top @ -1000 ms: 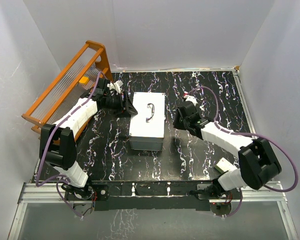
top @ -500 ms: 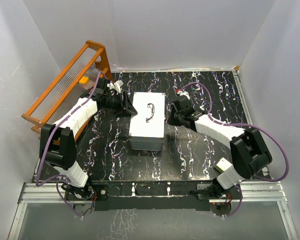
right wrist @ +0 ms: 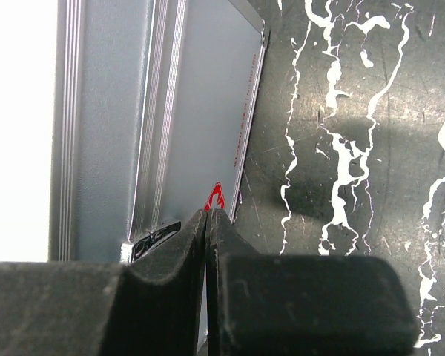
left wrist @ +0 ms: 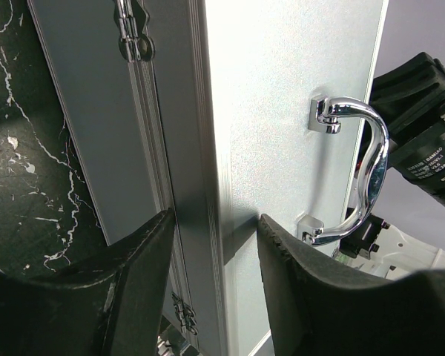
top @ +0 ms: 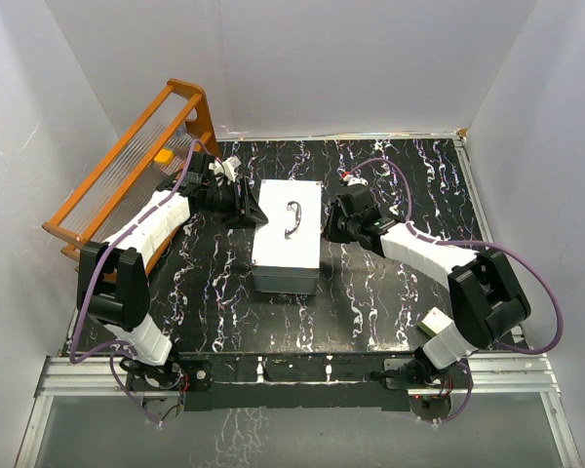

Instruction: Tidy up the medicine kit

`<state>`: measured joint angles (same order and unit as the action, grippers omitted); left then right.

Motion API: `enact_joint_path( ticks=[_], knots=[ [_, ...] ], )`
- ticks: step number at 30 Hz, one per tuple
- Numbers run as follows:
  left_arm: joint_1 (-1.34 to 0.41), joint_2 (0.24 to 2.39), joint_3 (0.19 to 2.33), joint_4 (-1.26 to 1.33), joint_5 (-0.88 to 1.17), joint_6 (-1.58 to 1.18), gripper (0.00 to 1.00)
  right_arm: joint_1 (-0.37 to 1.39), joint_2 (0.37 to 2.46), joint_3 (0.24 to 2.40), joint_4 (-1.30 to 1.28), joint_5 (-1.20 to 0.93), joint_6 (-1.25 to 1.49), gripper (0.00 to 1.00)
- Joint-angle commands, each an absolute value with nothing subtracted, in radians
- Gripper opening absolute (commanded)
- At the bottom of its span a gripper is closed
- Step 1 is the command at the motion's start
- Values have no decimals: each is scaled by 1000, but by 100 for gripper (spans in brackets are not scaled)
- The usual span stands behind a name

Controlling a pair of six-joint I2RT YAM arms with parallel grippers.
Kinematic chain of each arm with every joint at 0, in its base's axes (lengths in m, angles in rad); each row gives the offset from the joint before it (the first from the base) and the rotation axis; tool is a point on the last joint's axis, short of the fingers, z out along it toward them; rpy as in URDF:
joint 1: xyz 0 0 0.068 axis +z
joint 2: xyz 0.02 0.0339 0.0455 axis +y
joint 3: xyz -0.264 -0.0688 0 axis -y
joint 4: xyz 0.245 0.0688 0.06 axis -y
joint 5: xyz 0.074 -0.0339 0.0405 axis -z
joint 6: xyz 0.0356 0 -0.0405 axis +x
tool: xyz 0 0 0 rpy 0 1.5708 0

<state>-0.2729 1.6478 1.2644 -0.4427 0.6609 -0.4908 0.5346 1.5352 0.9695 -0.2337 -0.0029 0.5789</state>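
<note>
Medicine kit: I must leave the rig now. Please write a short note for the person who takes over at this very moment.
Left pincer: jaws apart, astride the left top edge of the kit; whether it grips is unclear.
Right pincer: shut, empty, tips at the kit's right side wall.
Kit: in the middle of the table, lid closed, handle on top.
Done: both arms are at the kit; nothing more shows.
Left: open the lid, then sort the contents, which are hidden now.
</note>
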Motion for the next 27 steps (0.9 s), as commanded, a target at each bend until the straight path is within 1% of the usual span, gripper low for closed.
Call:
enact_joint_path(
  ticks=[1,9,14,17,20,22,24,27],
  knots=[
    [-274,1655,1256,-468,676,-475,46,534,1518,965,-72,-61,548,2],
    [-273,1661,1253,-463,698,-478,46,534,1480,903,76,-168,545,2],
    [-273,1643,1282,-485,621,-465,49,524,1415,870,8,-14,549,5],
    [-270,1628,1326,-529,534,-437,52,497,1360,866,-127,131,585,8],
    [-254,1605,1370,-566,455,-413,55,474,1303,866,-264,250,609,15],
    [-245,1581,1393,-583,419,-399,59,470,1256,862,-325,294,611,23],
    [-241,1544,1406,-592,381,-385,64,471,1198,861,-366,312,603,30],
    [-242,1463,1398,-583,358,-356,74,470,1102,870,-433,346,590,42]
  ],
)
